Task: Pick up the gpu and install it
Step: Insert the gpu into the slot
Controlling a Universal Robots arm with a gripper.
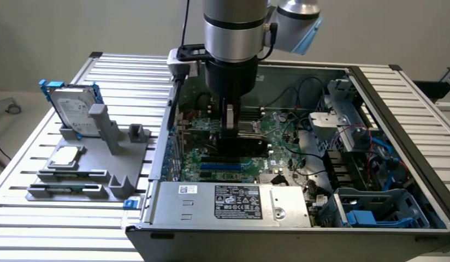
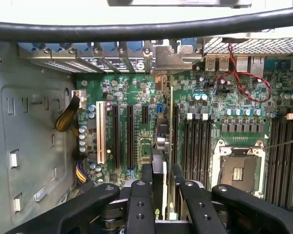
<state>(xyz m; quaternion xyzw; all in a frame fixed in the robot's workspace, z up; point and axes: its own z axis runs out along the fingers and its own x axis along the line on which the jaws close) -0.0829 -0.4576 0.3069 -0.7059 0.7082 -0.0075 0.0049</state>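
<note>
Gpu (image 1: 243,146) blk shroud; mobo (image 2: 185,97) green; fingers (image 2: 139,204) blk; hard drive (image 1: 72,106) silver w/ blue rails.

The gpu (image 1: 243,146) is a thin flat card with a green board on one side and a black rounded cover on the other. It stands straight up on its long edge, right over the big green main board (image 1: 283,139) inside the open computer case (image 1: 283,240). The gripper (image 1: 234,134) pinches its top edge from both sides. I cannot tell if its bottom edge sits in a slot.
</note>
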